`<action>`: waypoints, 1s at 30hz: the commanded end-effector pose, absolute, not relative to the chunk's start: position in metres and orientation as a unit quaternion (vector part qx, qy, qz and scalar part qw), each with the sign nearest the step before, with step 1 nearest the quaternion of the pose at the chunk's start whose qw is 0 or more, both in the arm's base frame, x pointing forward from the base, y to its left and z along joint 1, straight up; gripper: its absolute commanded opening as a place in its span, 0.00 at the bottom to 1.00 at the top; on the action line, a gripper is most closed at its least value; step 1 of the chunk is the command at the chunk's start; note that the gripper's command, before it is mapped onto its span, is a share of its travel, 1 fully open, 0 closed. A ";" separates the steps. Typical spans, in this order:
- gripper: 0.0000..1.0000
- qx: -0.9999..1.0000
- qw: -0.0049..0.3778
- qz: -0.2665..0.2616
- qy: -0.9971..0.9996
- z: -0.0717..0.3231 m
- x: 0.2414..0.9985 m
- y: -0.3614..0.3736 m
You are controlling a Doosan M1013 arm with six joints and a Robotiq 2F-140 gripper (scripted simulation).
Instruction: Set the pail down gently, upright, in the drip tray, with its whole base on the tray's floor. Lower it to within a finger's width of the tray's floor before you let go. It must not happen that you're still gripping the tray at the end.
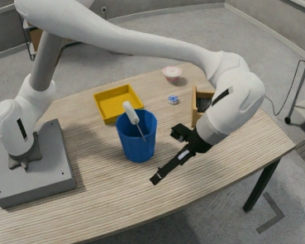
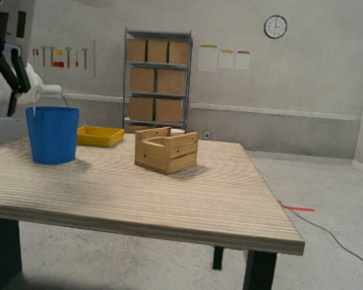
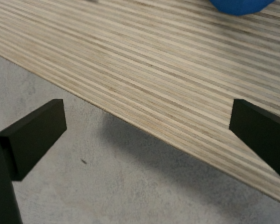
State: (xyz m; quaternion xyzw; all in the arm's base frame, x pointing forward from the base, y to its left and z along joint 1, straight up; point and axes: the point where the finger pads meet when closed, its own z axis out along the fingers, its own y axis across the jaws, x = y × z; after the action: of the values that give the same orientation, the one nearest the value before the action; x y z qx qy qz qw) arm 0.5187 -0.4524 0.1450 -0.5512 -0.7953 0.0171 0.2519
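Note:
The blue pail stands upright on the wooden table, its white-gripped handle raised over the rim. It also shows in the exterior view and at the top edge of the wrist view. The yellow drip tray lies just behind the pail, apart from it, and looks empty; it also shows in the exterior view. My gripper is open and empty, to the front right of the pail, over the table's front edge. The wrist view shows its fingers spread wide over the table edge and floor.
A wooden crate stands on the table's right side, partly behind my forearm. A pink and white cup and a small blue and white object lie at the back. The arm's grey base plate fills the left end.

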 end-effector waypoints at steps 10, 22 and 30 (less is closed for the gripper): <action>1.00 -0.624 0.168 0.061 -0.761 0.208 0.543 -0.379; 1.00 -0.668 0.087 0.046 -0.738 0.232 0.539 -0.279; 1.00 -0.699 0.032 0.021 -0.714 0.242 0.524 -0.207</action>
State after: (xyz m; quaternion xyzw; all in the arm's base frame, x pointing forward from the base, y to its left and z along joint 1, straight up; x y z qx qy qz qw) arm 0.5267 -0.2392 0.2389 -0.6862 -0.7243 0.0336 0.0585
